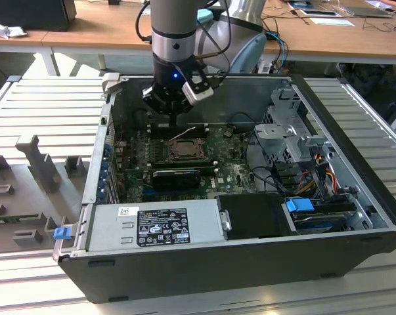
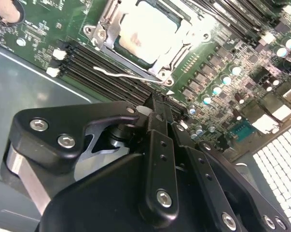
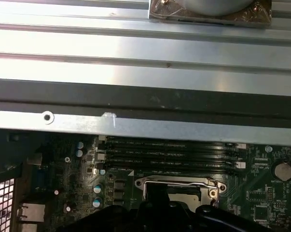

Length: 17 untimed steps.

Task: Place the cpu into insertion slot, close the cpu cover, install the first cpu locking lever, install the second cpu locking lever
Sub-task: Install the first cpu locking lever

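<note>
Setting: wooden desks (image 1: 106, 29) are running across the back, w/ a ribbed grey work surface (image 1: 53, 108) sitting under an open black PC case (image 1: 250, 269).
Cpu: you're looking at the cpu (image 2: 147, 31) sitting in the insertion slot (image 2: 105, 36), pale silver top facing up; in the exterior view it's lying mid-board at (image 1: 182, 149).
Cover: the cpu cover (image 2: 181, 36) is lying down flat around the chip, its window framing the metal top.
Lever: a thin wire locking lever (image 2: 123, 74) is sitting raised along the socket edge, over the black memory slots (image 2: 94, 63), not tucked down.
Gripper: your gripper (image 2: 157, 113) is hanging just above the board, beside the socket on the memory-slot side; the two black fingers (image 2: 159, 145) are pressing together w/ no gap showing and nothing btwn them.
Exterior: the gripper (image 1: 178, 121) is pointing down inside the case, just behind the socket.
Board: green motherboard (image 2: 232, 63) is surrounding the socket; round capacitors (image 2: 217, 89) are lining up near it.
Nearby: long black heatsink block (image 1: 176, 176) is sitting just in front of the socket.
Case front: grey power supply (image 1: 155, 226) w/ label is lying along the near edge; blue clip (image 1: 299, 205) is sitting to the exterior view's right.
First wrist view: socket frame (image 3: 179, 186) is showing below the memory slots, w/ the case wall (image 3: 135, 128) beyond.
</note>
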Each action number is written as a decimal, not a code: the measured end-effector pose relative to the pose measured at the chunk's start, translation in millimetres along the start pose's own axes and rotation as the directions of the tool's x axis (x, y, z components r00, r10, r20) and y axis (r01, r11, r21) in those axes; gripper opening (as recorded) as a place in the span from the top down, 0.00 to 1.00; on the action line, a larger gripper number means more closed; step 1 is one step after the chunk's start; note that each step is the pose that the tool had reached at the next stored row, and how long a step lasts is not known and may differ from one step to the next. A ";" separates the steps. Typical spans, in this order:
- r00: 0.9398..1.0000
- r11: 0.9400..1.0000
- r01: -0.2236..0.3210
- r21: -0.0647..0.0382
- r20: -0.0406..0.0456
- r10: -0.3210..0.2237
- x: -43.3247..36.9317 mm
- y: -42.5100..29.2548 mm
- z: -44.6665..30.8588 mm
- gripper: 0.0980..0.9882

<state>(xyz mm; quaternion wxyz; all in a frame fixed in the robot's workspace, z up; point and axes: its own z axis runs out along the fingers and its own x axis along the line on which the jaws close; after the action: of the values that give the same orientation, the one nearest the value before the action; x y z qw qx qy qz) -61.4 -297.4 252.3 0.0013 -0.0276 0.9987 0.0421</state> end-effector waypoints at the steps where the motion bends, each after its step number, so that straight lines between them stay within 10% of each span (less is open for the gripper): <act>1: 1.000 1.000 0.000 0.000 0.000 0.000 -1.3 -0.1 0.2 0.99; 6: 1.000 1.000 0.000 0.000 0.000 0.000 -6.5 -0.6 3.3 0.99; 9: 1.000 0.999 -0.001 -0.033 0.002 0.001 -7.6 -1.3 7.1 0.99; 17: 1.000 0.999 0.002 -0.034 0.002 -0.002 -15.6 -0.7 28.4 0.99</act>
<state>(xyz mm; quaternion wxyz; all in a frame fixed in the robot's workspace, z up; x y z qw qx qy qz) -45.8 -294.8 224.0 0.0016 -0.0284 0.9979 0.0590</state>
